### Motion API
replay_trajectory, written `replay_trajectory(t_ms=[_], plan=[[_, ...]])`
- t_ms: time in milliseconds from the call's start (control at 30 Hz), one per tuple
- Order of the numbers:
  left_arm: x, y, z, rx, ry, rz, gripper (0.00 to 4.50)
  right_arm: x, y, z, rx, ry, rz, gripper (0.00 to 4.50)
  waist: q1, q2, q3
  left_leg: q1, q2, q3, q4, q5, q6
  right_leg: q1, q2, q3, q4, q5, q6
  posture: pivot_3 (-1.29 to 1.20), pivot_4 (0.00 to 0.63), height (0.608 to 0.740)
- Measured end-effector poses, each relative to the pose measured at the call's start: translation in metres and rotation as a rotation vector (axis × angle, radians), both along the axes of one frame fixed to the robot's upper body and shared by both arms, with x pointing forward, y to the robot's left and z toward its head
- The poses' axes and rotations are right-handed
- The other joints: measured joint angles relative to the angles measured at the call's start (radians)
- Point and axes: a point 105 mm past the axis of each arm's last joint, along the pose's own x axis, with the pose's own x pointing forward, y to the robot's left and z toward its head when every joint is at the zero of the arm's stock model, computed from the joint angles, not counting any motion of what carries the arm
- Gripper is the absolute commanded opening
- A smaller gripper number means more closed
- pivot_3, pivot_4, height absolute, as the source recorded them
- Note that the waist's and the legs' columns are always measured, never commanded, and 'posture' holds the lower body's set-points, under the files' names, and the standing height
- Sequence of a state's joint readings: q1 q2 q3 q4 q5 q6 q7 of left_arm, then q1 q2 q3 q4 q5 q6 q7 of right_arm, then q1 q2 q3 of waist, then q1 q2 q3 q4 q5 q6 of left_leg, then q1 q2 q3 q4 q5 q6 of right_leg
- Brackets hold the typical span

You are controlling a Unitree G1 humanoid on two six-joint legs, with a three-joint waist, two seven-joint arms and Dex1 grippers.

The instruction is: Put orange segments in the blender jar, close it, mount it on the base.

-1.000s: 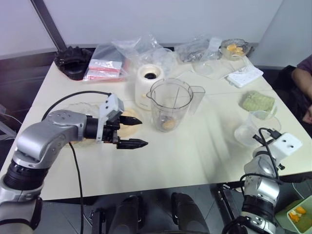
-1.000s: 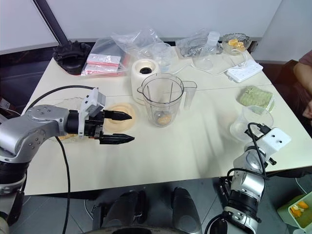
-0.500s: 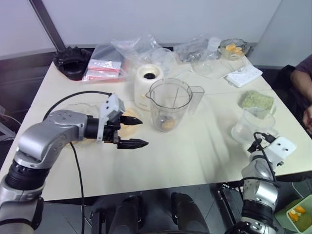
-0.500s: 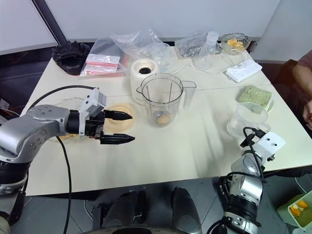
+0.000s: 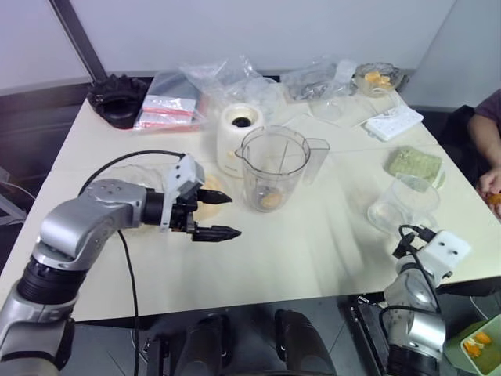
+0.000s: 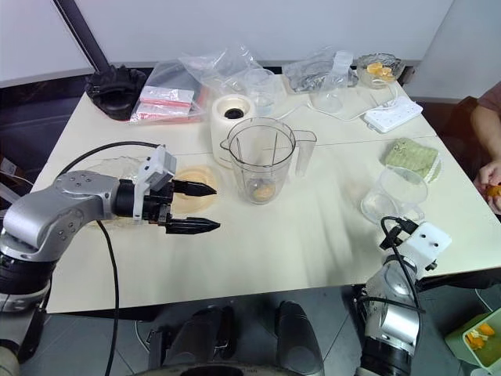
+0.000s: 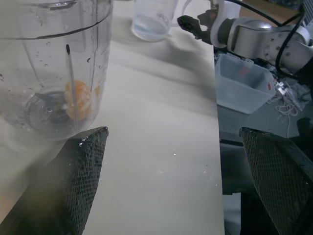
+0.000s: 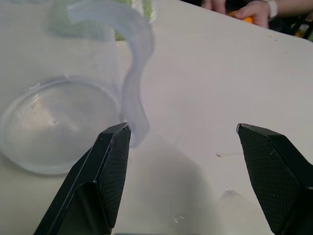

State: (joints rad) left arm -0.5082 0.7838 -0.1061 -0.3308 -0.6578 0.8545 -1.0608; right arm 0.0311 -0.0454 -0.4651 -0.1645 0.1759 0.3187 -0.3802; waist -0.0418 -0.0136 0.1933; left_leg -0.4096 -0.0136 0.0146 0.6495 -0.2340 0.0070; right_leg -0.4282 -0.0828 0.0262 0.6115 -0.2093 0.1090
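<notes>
Right arm: the right gripper [image 8: 181,161] is seen drawn back toward the near right corner of the tabletop [image 6: 313,235], lower and closer in than a second ago.
Right fingers: spread wide apart with nothing between them in the right wrist view (a release looks just finished, judging by the empty gap).
In front of the right fingers: a clear handled cup [image 6: 393,200], empty, is stood on the tabletop just ahead; a person's hand [image 6: 491,178] with something orange is seen at the far right edge.
Left arm: the left gripper [image 6: 200,207] is held where it was, hovering over the tabletop beside the peach lid [image 6: 188,200].
Left fingers: held apart, empty, pointed toward the blender jar [image 6: 261,160].
Blender jar: stood upright mid-tabletop, uncovered, just in front of the base [image 6: 231,117], not mounted.
Orange segments: a small orange mass [image 7: 80,100] is seen at the jar's bottom by the blade; more pieces are left in the glass bowl [image 6: 379,69] at the far right corner.
Meaning for the task: the filling appears under way, with the right arm freed for another fetch.
Left to do: the lid is not yet on and the jar is not yet on the base (closing is likely to fall to the waiting left arm).
</notes>
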Motion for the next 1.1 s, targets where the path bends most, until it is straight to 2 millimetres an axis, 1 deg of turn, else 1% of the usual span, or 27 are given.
replay_trajectory(t_ms=[133,233,333,500,600,700,767,800,867,933,1033,1067,1100], plan=[[0.003,0.000,-0.001,0.004,-0.005,-0.004,4.50,-0.008,0.001,0.001,-0.017,0.011,0.011,3.55,0.001,0.000,0.000,0.000,0.000,0.000,-0.001,0.000,0.000,0.000,0.000,0.000,0.000,0.000,-0.001,0.00,0.150,0.740],[0.003,-0.001,-0.003,0.005,0.008,-0.014,4.50,-0.018,0.003,0.006,-0.041,0.010,0.036,3.55,0.001,0.000,0.000,0.000,0.000,0.000,-0.002,0.000,0.000,-0.001,0.000,0.000,-0.001,-0.001,-0.001,0.00,0.150,0.740],[0.004,0.001,-0.005,0.007,0.022,-0.012,4.50,-0.026,0.013,0.019,-0.076,-0.014,0.128,3.55,0.001,0.000,0.000,0.000,0.001,0.000,-0.002,0.000,0.000,-0.001,0.000,0.000,-0.001,-0.001,-0.001,0.00,0.150,0.740],[0.012,0.000,-0.003,0.007,0.005,-0.024,4.50,-0.028,0.038,0.038,-0.078,-0.098,0.273,3.55,0.003,0.001,-0.001,0.000,0.002,0.000,-0.002,0.000,-0.001,-0.001,0.000,-0.001,-0.001,-0.001,-0.001,0.00,0.150,0.740],[0.020,0.000,-0.006,0.015,0.004,-0.023,4.50,-0.043,0.052,0.039,-0.056,-0.108,0.359,3.55,0.024,0.002,-0.002,-0.001,0.003,-0.001,-0.005,-0.001,-0.001,-0.003,0.000,-0.003,-0.001,-0.004,-0.004,0.00,0.150,0.740],[0.031,0.010,-0.011,0.041,0.003,0.023,4.50,-0.060,0.063,0.042,-0.017,-0.115,0.462,3.55,0.037,0.004,-0.002,-0.004,0.003,-0.001,-0.005,-0.004,-0.002,-0.006,0.000,-0.004,0.002,-0.011,-0.004,0.00,0.150,0.740],[0.043,0.019,-0.011,0.080,-0.025,0.066,4.50,-0.074,0.072,0.048,-0.025,-0.107,0.590,3.55,0.051,0.004,-0.002,-0.005,0.003,-0.001,-0.005,-0.007,0.000,-0.006,0.001,-0.004,0.003,-0.014,-0.003,0.00,0.150,0.740],[0.048,0.022,-0.010,0.098,-0.044,0.082,4.50,-0.081,0.073,0.048,-0.037,-0.083,0.646,3.55,0.056,0.004,-0.003,-0.005,0.003,-0.002,-0.005,-0.008,0.001,-0.006,0.001,-0.005,0.003,-0.015,-0.003,0.00,0.150,0.740],[0.058,0.032,-0.013,0.143,-0.060,0.114,4.50,-0.088,0.067,0.052,-0.068,-0.059,0.717,3.55,0.061,0.004,-0.003,-0.006,0.002,-0.003,-0.003,-0.011,0.001,-0.005,0.001,-0.007,0.002,-0.017,-0.002,0.00,0.150,0.740],[0.068,0.039,-0.017,0.185,-0.077,0.140,4.50,-0.092,0.062,0.059,-0.077,-0.067,0.757,3.55,0.060,0.003,-0.003,-0.007,0.002,-0.003,-0.002,-0.012,0.003,-0.005,0.001,-0.008,0.002,-0.017,-0.002,0.00,0.150,0.740],[0.085,0.039,-0.022,0.242,-0.115,0.142,4.50,-0.094,0.062,0.064,-0.042,-0.065,0.849,3.55,0.060,0.003,-0.002,-0.007,0.002,-0.004,0.000,-0.012,0.003,-0.004,0.001,-0.008,0.002,-0.017,-0.002,0.00,0.150,0.740],[0.093,0.036,-0.024,0.279,-0.135,0.132,4.50,-0.090,0.063,0.068,-0.034,-0.063,0.898,3.55,0.058,0.002,-0.002,-0.007,0.002,-0.003,0.002,-0.012,0.003,-0.002,0.001,-0.008,0.002,-0.017,-0.002,0.00,0.150,0.740],[0.097,0.034,-0.025,0.302,-0.151,0.120,4.50,-0.086,0.064,0.073,-0.039,-0.071,0.929,3.55,0.056,0.001,-0.001,-0.007,0.002,-0.003,0.003,-0.012,0.003,-0.002,0.001,-0.008,0.002,-0.017,-0.002,0.00,0.150,0.740]])
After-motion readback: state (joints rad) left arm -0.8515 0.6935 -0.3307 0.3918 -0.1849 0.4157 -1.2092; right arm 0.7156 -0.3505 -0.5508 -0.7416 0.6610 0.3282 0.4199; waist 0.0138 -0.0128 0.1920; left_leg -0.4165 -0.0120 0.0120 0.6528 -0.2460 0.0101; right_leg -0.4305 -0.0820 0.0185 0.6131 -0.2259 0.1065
